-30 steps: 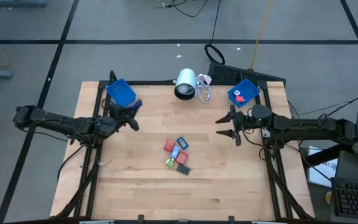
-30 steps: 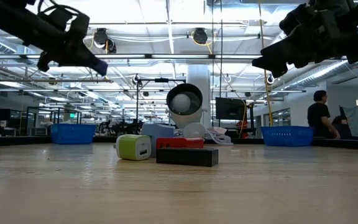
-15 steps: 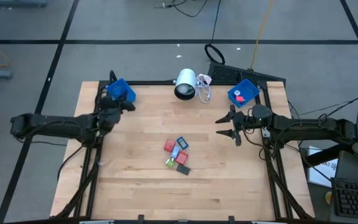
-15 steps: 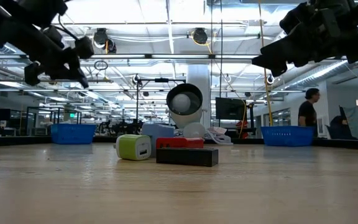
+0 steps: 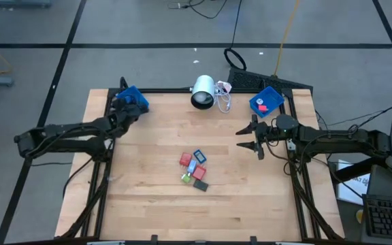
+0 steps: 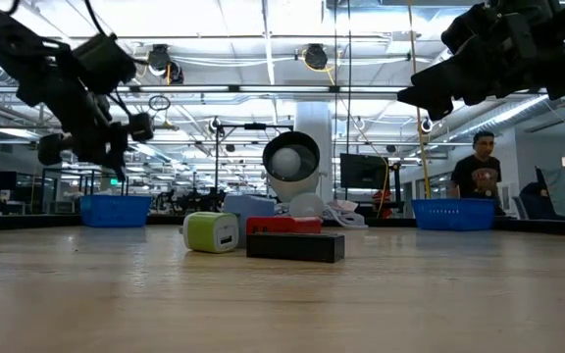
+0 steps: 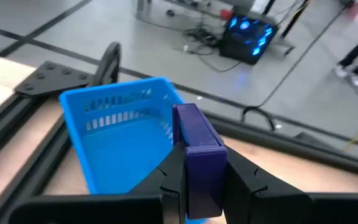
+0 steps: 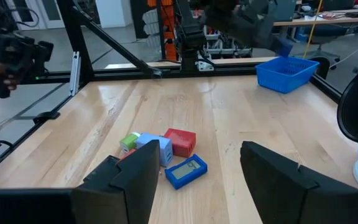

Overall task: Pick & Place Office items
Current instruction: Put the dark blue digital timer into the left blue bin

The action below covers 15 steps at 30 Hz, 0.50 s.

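Left fingers [image 7: 202,180], clamped on purple block [image 7: 199,155], now moved over left bin [image 7: 114,140] (drop pending); right fingers [image 5: 248,139] parted, empty.

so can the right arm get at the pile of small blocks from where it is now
Probably yes. The right pincer hangs open beside the pile of small blocks, bare table between them; the left pincer is away at the blue bin.

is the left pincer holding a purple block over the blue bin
Yes, the left pincer is shut on a purple block, held just above the open blue bin.
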Available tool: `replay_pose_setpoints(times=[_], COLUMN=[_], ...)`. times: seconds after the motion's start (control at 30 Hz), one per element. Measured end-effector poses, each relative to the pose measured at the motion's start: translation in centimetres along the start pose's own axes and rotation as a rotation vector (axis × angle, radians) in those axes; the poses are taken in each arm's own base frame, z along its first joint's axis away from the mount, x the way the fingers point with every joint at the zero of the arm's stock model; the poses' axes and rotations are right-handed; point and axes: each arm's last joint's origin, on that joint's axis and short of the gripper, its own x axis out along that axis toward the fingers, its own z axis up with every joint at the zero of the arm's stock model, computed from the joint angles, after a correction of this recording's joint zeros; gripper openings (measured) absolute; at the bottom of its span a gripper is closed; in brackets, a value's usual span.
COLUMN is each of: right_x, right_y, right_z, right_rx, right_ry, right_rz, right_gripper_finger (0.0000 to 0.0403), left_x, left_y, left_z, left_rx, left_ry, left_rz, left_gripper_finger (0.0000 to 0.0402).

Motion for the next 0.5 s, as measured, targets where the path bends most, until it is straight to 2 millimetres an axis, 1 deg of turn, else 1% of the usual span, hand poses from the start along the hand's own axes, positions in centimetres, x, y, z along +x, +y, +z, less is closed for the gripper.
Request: replay_pose_setpoints(times=[0.27, 0.5], right_x=[0.0, 0.0], right_y=[0.0, 0.0], right_z=[0.0, 0.0], right_rx=[0.0, 0.0], right_ry=[0.0, 0.0], right_rz=[0.0, -0.001], right_gripper_finger=[0.0212, 0.0212], left_x=[1.8, 2.2], left_y=[0.7, 1.1], left_z=[-0.5, -0.4], left_rx=[0.012, 0.009], left_ry=[0.01, 0.005], left_rz=[0.114, 0.147], left_gripper_finger=[0.0062, 0.0062])
